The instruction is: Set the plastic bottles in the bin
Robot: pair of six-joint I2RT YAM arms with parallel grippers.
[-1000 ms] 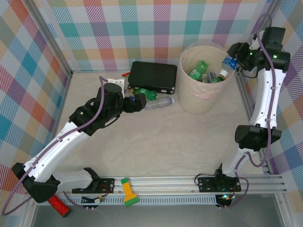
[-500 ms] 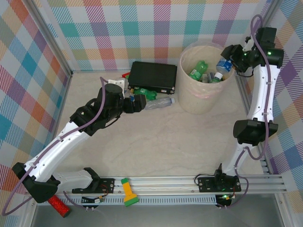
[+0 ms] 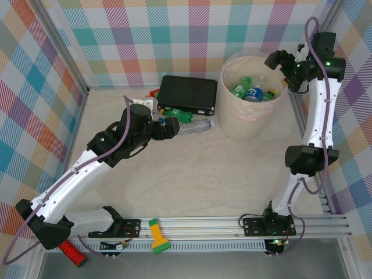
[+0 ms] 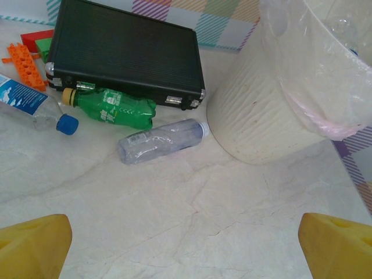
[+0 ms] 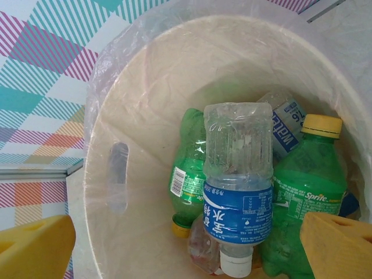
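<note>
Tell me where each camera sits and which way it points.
Top external: fixed above and behind, looking down at the table; left arm with left pincer, right arm with right pincer show.
Left wrist: on the left arm, facing across the table at the black case, green bottle and clear bottle; yellow fingertips at the lower corners.
Right wrist: on the right arm, looking down into the bin at a blue-labelled bottle; yellow fingertips likewise.
Shared: all three see the bin.

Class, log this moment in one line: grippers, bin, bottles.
left gripper open | right gripper open over round beige bin | clear blue-labelled plastic bottle in bin | green plastic bottle on table by flat black case
</note>
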